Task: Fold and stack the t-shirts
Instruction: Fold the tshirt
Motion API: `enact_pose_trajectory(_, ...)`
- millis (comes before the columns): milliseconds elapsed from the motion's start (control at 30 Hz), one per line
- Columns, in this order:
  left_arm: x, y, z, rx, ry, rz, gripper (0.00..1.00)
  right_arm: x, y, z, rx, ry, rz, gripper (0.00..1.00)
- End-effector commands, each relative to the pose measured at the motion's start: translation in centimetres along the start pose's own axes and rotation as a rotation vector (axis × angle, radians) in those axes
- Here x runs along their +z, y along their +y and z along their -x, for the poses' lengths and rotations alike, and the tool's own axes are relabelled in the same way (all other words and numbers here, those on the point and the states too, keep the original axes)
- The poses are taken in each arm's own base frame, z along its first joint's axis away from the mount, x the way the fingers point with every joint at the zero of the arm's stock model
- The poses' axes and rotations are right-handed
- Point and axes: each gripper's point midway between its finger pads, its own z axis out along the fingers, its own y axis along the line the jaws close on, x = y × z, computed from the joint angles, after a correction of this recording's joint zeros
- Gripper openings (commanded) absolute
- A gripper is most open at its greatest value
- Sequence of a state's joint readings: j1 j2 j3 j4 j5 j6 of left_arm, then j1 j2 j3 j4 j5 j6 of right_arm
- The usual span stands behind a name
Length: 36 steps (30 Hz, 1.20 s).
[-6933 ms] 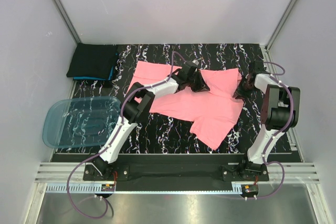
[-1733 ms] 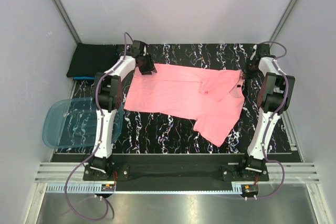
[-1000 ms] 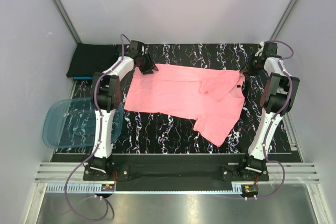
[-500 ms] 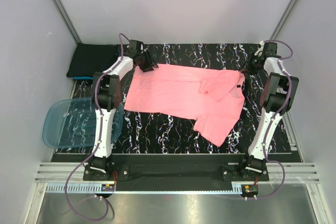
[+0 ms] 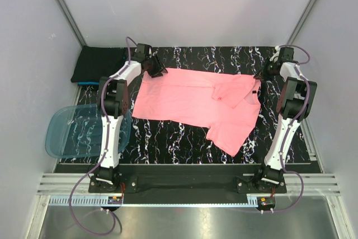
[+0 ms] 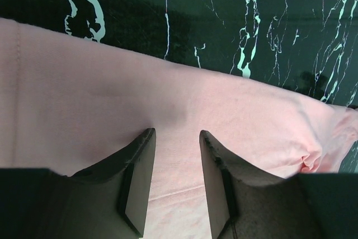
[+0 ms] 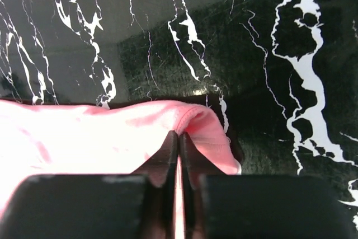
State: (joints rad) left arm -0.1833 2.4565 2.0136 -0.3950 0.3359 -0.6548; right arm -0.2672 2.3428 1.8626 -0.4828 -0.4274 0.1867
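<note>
A salmon-pink t-shirt (image 5: 190,99) lies spread across the black marbled table, one sleeve folded over near its right side. My left gripper (image 5: 155,70) is at the shirt's far-left corner. In the left wrist view it (image 6: 177,134) stands open, with flat pink cloth (image 6: 84,82) under and between the fingers. My right gripper (image 5: 262,74) is at the shirt's far-right corner. Its jaws (image 7: 179,134) are shut on a raised fold of the pink hem (image 7: 212,124). Folded black and teal t-shirts (image 5: 99,65) lie stacked at the far left.
A translucent blue plastic tub (image 5: 84,130) sits on the table's left side, near my left arm. Grey walls close in the far side and both flanks. The table's front rail (image 5: 184,183) carries both arm bases.
The right gripper's jaws have closed on the shirt's far-right hem. The left gripper has moved well toward the far left, now open over the cloth. The shirt has shifted.
</note>
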Motion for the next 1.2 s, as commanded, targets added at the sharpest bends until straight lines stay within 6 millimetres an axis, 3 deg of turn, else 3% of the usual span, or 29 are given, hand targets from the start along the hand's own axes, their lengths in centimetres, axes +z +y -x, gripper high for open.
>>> enact_pose_trajectory(0,-0.1,0.2,0.8,0.009,-0.023,0.005,0.43,-0.5,0.7,1.6,-0.042,-0.055,0.008,0.01)
enact_pose_trajectory(100,-0.6,2.5,1.0,0.03,-0.044,0.132,0.42,-1.0,-0.1,2.0,-0.049,-0.074,-0.007,0.0)
enact_pose_trajectory(433,-0.5,3.6,0.9,0.036,-0.036,0.172,0.42,-1.4,-1.9,2.3,-0.04,-0.087,-0.094,0.0)
enact_pose_trajectory(567,-0.4,3.1,1.1,0.035,-0.038,0.146,0.43,-1.6,-1.3,2.6,-0.037,-0.098,-0.074,0.0)
enact_pose_trajectory(633,-0.7,1.8,1.1,0.037,-0.03,0.097,0.43,-1.8,-0.8,2.6,-0.019,-0.092,-0.053,0.06)
enact_pose_trajectory(733,-2.4,-1.6,2.1,0.053,-0.039,-0.018,0.44,-3.6,0.6,3.5,-0.003,-0.111,-0.034,0.22)
enact_pose_trajectory(800,-4.7,-4.3,3.1,0.079,-0.068,-0.078,0.44,-5.0,1.1,3.9,0.021,-0.131,-0.049,0.37)
enact_pose_trajectory(900,-8.2,-7.1,3.9,0.129,-0.122,-0.105,0.45,-7.8,1.0,4.1,0.09,-0.158,-0.14,0.45)
enact_pose_trajectory(1067,-11.8,-9.8,2.3,0.187,-0.142,-0.123,0.46,-11.9,1.6,1.4,0.224,-0.129,-0.238,0.46)
enact_pose_trajectory(1100,-11.4,-10.0,0.4,0.193,-0.108,-0.121,0.46,-12.3,1.9,0.7,0.246,-0.12,-0.245,0.46)
enact_pose_trajectory(1133,-12.3,-11.3,-0.2,0.212,-0.115,-0.144,0.46,-13.5,2.2,-0.1,0.252,-0.108,-0.273,0.45)
enact_pose_trajectory(1167,-12.3,-12.0,-1.2,0.23,-0.107,-0.153,0.46,-13.5,2.8,-1.7,0.254,-0.078,-0.283,0.45)
